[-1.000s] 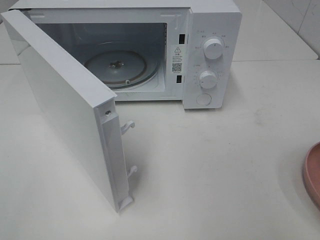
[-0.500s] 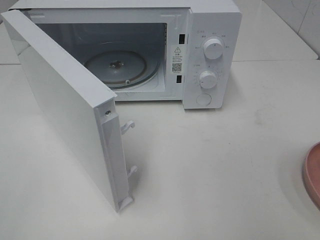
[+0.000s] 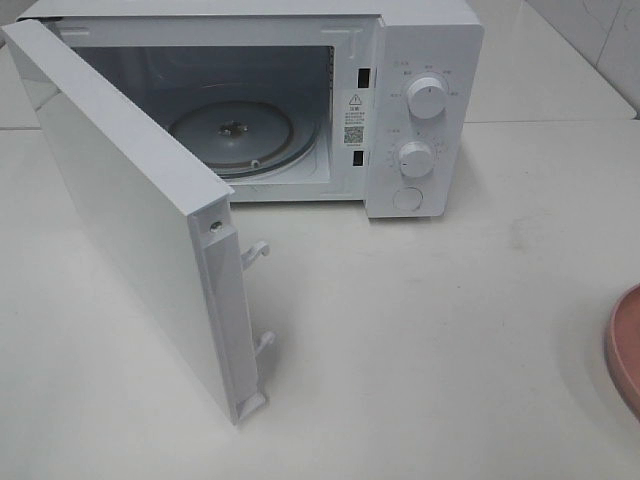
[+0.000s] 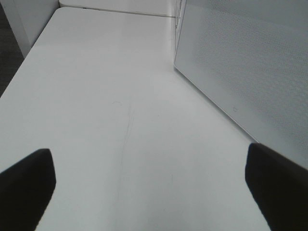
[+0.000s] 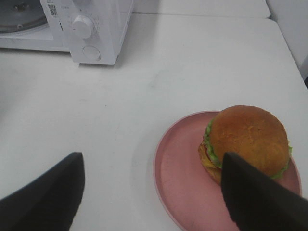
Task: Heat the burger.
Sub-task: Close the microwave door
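The burger [image 5: 245, 137], a golden-brown bun with green lettuce, sits on a pink plate [image 5: 178, 173] in the right wrist view. My right gripper [image 5: 151, 161] hovers open over the table and the plate's near rim, holding nothing; one dark finger [image 5: 255, 197] hides the burger's near edge. In the high view only the plate's rim [image 3: 627, 345] shows at the right edge, and neither arm appears. The white microwave [image 3: 420, 60] stands at the back with its door [image 3: 130, 210] swung wide open and the glass turntable [image 3: 232, 135] bare. My left gripper [image 4: 149, 159] is open over bare table beside the door [image 4: 240, 62].
The open door juts far forward over the left half of the table, with two latch hooks [image 3: 256, 252] on its edge. Two knobs [image 3: 427, 98] and a round button [image 3: 407, 198] sit on the microwave's right panel. White tabletop [image 3: 420, 330] lies between microwave and plate.
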`<state>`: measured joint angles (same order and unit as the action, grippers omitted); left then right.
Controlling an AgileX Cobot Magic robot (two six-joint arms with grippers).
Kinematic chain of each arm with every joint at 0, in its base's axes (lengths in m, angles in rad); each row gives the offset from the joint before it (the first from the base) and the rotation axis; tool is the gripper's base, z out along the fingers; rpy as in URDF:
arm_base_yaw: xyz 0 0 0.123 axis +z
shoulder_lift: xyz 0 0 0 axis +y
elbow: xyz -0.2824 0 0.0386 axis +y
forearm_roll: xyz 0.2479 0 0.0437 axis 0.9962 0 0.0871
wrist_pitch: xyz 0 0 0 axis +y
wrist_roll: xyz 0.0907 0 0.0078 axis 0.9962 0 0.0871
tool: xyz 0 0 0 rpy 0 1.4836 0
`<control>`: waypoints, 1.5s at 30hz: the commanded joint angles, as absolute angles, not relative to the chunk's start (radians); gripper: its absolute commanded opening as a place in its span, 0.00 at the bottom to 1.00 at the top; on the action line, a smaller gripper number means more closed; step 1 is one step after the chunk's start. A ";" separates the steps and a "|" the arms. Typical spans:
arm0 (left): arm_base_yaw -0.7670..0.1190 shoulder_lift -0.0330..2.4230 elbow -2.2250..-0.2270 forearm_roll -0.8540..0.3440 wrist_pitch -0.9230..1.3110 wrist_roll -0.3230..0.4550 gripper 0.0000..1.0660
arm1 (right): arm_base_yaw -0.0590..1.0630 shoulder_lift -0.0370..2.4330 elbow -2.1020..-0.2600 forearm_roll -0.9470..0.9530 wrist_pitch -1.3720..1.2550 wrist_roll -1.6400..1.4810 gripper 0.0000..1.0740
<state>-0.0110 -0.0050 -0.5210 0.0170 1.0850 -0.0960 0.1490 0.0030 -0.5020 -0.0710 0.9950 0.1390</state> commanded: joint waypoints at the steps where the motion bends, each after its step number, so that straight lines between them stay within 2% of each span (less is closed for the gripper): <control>1: -0.011 -0.020 -0.519 0.016 1.072 -0.101 0.94 | 0.145 -0.032 -0.498 -0.061 0.996 0.113 0.71; 45: -0.011 -0.018 -0.519 0.012 1.072 -0.101 0.94 | 0.145 -0.032 -0.498 -0.053 0.996 0.101 0.70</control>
